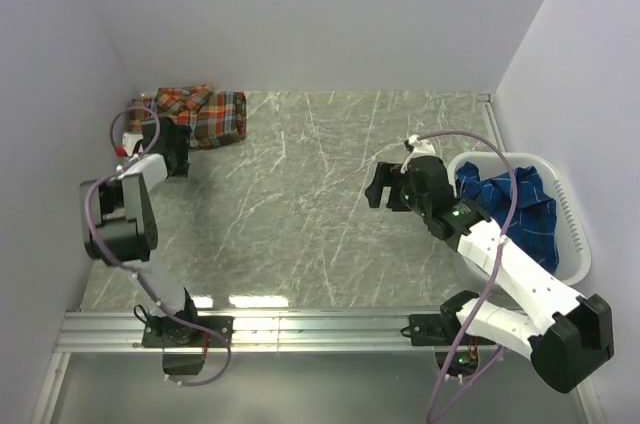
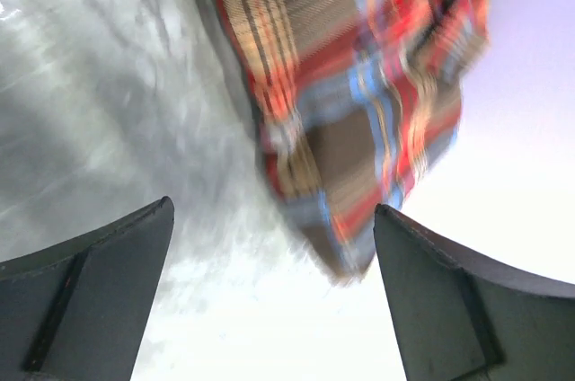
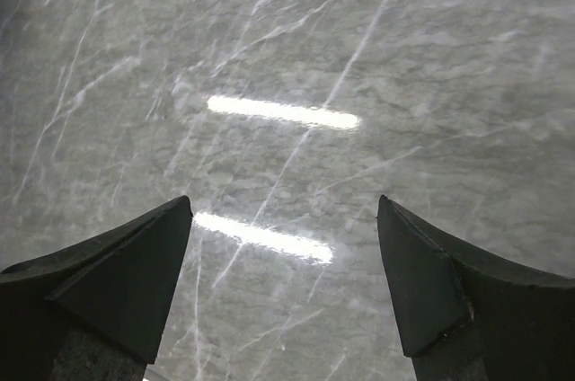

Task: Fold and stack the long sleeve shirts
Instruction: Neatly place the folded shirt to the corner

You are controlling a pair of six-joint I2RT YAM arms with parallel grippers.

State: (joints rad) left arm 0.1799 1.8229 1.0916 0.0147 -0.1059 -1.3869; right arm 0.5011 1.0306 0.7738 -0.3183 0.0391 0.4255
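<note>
Left claw spread, red-orange plaid cloth shirt just ahead; grab one layer and it'll probably bunch up. Right claw spread too.

Bare table stretches wide between the arms, room for a tool to pass. The red plaid shirt crowds the far left corner (left tool right beside it), and the white basket holding the blue shirt blocks the right edge.
</note>
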